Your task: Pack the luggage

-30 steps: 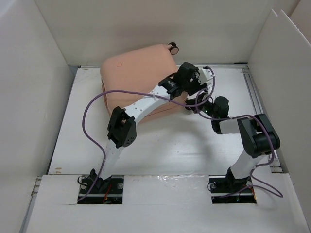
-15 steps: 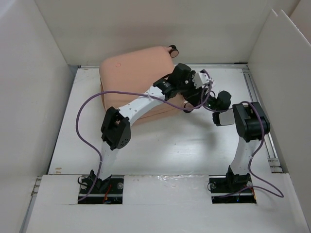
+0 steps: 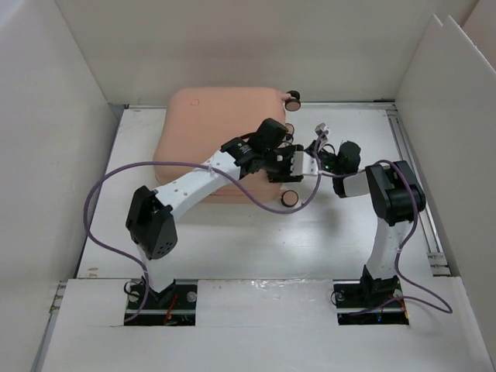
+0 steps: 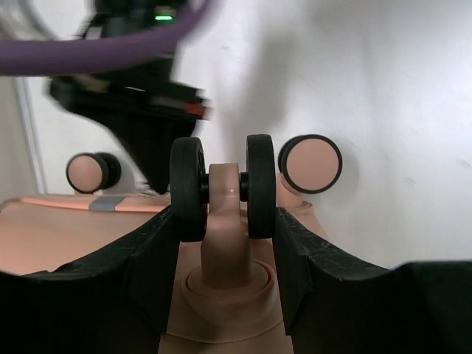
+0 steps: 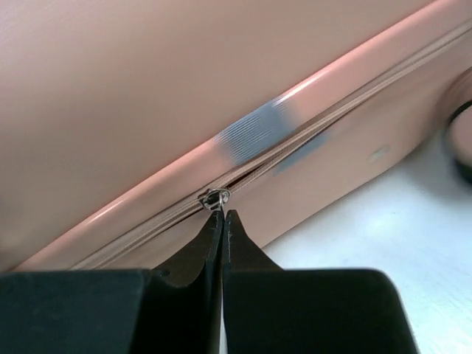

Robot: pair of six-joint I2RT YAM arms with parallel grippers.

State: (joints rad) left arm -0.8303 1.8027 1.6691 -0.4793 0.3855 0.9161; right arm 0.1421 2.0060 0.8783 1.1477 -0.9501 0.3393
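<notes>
Left claw point(image 4: 225, 221): narrow, clamped on a twin wheel point(image 4: 186, 188) of the luggage point(image 3: 209, 132), one finger against each outer face, caster stem in between.
Right claw point(image 5: 221, 217): fingers pressed nearly flat together, tips right at the zipper pull point(image 5: 214, 197); actual pinch on the pull not discernible.
Seam: diagonal across the right wrist view, closed left of the pull, slightly gaping right of it beside a grey patch point(image 5: 251, 129).
Luggage: closed, flat on the bench point(image 3: 256, 232), far middle-left, wheel end turned right toward both claws.
Edges: far side close to the back wall point(image 3: 232, 39); one corner wheel point(image 3: 293, 98) near that wall, another point(image 3: 289, 198) at the near right corner.
Open room: bare bench from the near edge down to the bases; narrow strip toward the left wall point(image 3: 46, 116); wider stretch toward the right wall point(image 3: 457, 116).
Left arm point(image 3: 194, 182): elbow low at near left, forearm stretched diagonally over the shell, wrist turned right.
Right arm point(image 3: 387, 209): upright from its base, elbow high, forearm folded leftward, ending just beside the left claw.
</notes>
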